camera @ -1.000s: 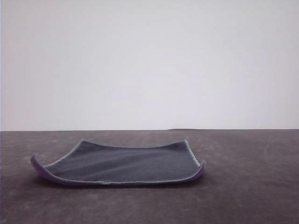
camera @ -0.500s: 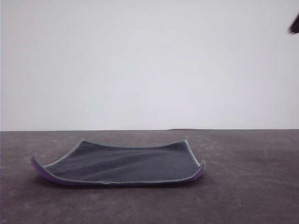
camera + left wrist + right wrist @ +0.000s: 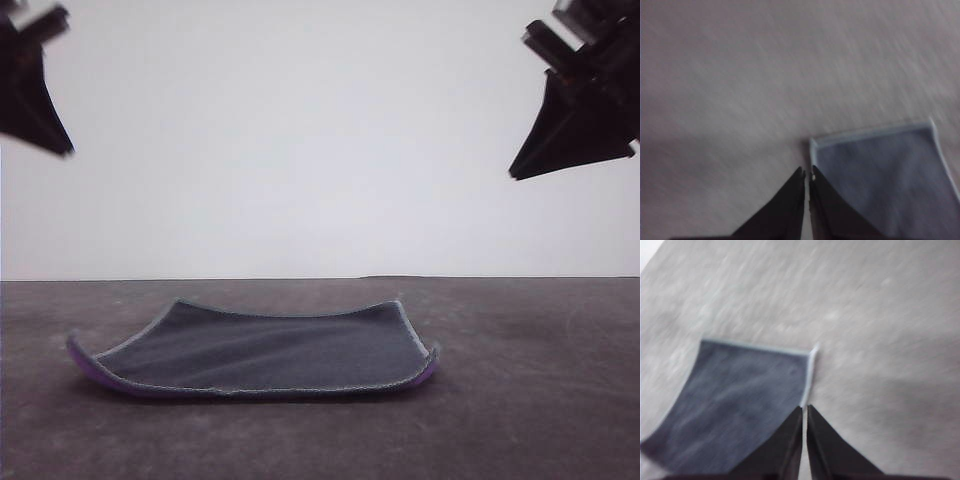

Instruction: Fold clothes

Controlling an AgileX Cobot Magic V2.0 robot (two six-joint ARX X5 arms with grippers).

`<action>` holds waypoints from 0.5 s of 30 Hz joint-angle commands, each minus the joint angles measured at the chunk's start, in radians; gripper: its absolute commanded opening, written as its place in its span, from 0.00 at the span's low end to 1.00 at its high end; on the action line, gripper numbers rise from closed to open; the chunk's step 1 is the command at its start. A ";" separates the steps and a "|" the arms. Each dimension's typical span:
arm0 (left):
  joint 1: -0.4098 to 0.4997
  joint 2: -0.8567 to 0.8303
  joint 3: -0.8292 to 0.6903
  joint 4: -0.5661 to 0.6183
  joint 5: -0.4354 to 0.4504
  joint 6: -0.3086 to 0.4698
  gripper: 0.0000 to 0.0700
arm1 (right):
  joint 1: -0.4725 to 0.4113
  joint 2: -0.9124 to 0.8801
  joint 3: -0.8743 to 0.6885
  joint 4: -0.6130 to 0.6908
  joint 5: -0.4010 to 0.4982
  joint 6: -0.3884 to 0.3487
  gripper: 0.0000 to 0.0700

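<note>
The clothes (image 3: 265, 350) are one small square cloth lying spread on the table, dark grey face up. Purple shows under its curled front corners, and a light stitched edge runs around it. My left gripper (image 3: 62, 148) hangs high above the table at the far left, and my right gripper (image 3: 517, 173) hangs high at the far right. Both are well above the cloth and off to its sides. In the left wrist view the left gripper (image 3: 807, 173) is shut and empty over a corner of the cloth (image 3: 885, 175). The right gripper (image 3: 804, 408) is likewise shut and empty above another corner of the cloth (image 3: 740, 390).
The dark grey table (image 3: 530, 410) stretches out on every side of the cloth. A plain white wall (image 3: 320, 140) stands behind its far edge.
Both grippers have come into the front view from the sides, the right one first. The cloth has not moved.
</note>
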 commanded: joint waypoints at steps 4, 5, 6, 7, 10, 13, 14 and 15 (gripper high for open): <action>-0.003 0.070 0.018 -0.049 0.098 0.020 0.00 | 0.026 0.017 0.014 0.008 -0.010 -0.005 0.02; -0.003 0.078 0.018 -0.059 0.114 0.021 0.00 | 0.029 0.017 0.014 0.008 -0.012 -0.005 0.02; -0.003 0.083 0.018 -0.065 0.126 0.022 0.00 | 0.032 0.017 0.014 0.008 -0.013 -0.005 0.02; -0.003 0.086 0.018 -0.068 0.136 0.022 0.00 | 0.034 0.017 0.014 0.008 -0.013 -0.005 0.02; -0.003 0.085 0.018 -0.062 0.179 0.022 0.00 | 0.034 0.017 0.014 0.006 -0.013 -0.007 0.02; -0.003 0.085 0.018 -0.060 0.236 0.026 0.05 | 0.034 0.017 0.014 0.006 -0.022 -0.011 0.24; -0.003 0.085 0.018 -0.060 0.247 0.028 0.14 | 0.035 0.017 0.014 0.005 -0.027 -0.012 0.43; -0.003 0.085 0.018 -0.061 0.254 0.030 0.24 | 0.035 0.017 0.014 0.004 -0.029 -0.012 0.61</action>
